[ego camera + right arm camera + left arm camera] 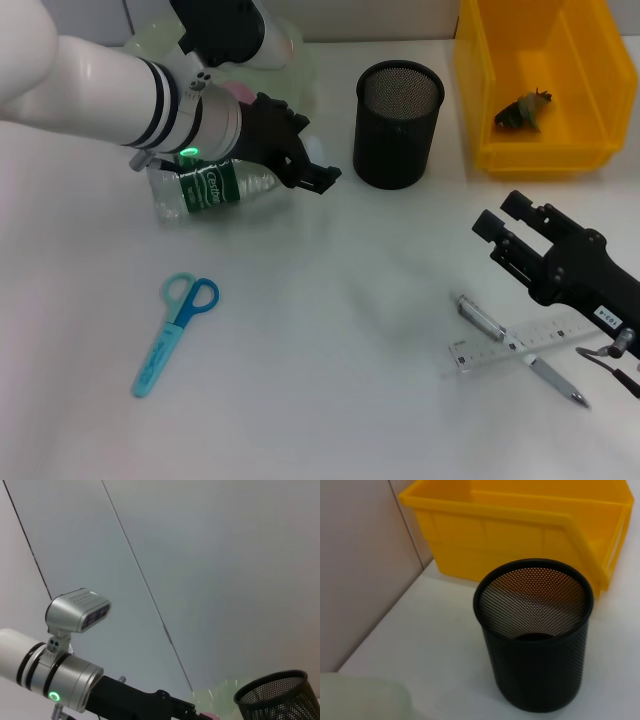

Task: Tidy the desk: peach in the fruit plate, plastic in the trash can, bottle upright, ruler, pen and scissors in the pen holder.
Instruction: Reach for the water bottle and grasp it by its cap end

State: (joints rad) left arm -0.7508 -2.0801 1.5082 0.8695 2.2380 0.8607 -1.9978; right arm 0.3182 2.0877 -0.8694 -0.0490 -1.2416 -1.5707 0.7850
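Note:
The bottle (205, 190), clear with a green label, lies on its side at the back left. My left gripper (314, 152) hovers open just right of and above it, holding nothing. A pink bit of the peach (240, 92) peeks from behind my left wrist by the pale green fruit plate (305, 55). Crumpled plastic (522, 110) lies in the yellow trash can (480, 100). The black mesh pen holder (398, 125) stands between them. Teal scissors (175, 332) lie front left. Clear ruler (520, 343) and silver pen (482, 318) lie front right, below my open right gripper (503, 217).
The left wrist view looks at the pen holder (535, 650), which holds nothing, with the yellow bin (520, 530) behind it and a wall to one side. The right wrist view shows the wall, my left arm and the pen holder's rim (275, 687).

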